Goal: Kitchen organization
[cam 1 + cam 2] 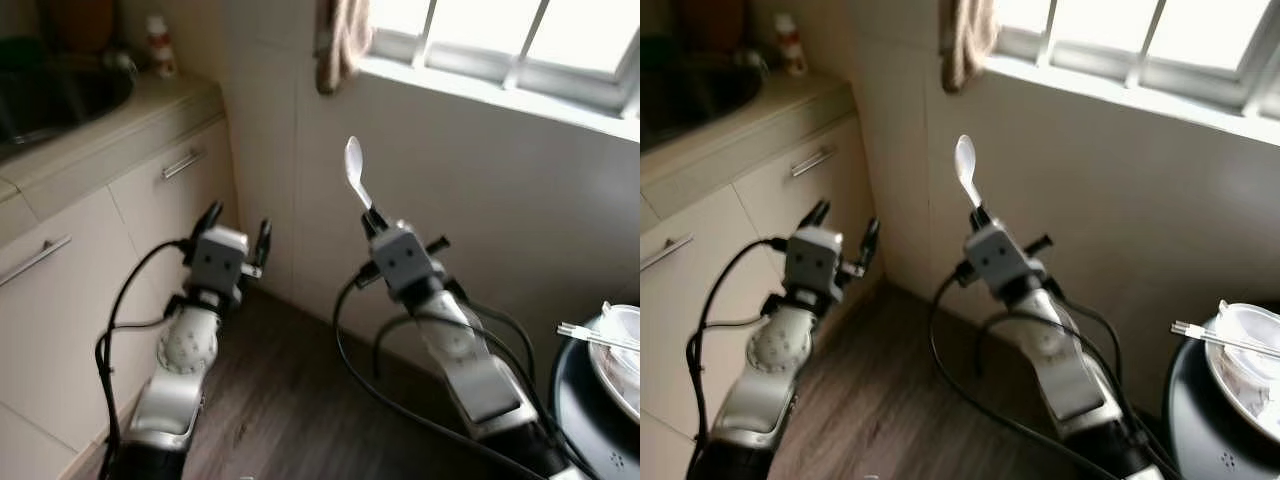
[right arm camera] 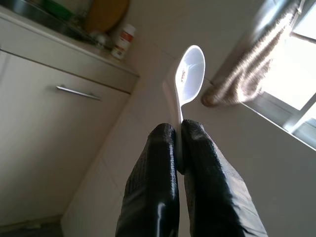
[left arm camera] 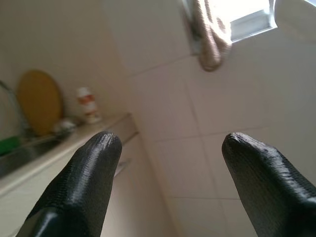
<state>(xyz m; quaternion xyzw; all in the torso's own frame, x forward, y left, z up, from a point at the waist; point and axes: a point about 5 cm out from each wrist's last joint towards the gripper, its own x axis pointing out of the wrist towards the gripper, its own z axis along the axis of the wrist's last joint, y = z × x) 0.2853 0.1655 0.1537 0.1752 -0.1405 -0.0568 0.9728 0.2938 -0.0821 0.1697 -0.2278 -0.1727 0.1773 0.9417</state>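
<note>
Right gripper (image 1: 374, 218) pinching a white spoon (image 1: 355, 170) by the handle, bowl up, in front of the tiled wall (image 1: 480, 190) under the window (image 1: 520, 40), left gripper (image 1: 236, 228) spread and empty beside it.

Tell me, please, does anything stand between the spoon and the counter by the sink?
The empty left claw does. The right claw holds the white spoon upright in open air; the counter lies off to its left, past the open left claw.
</note>
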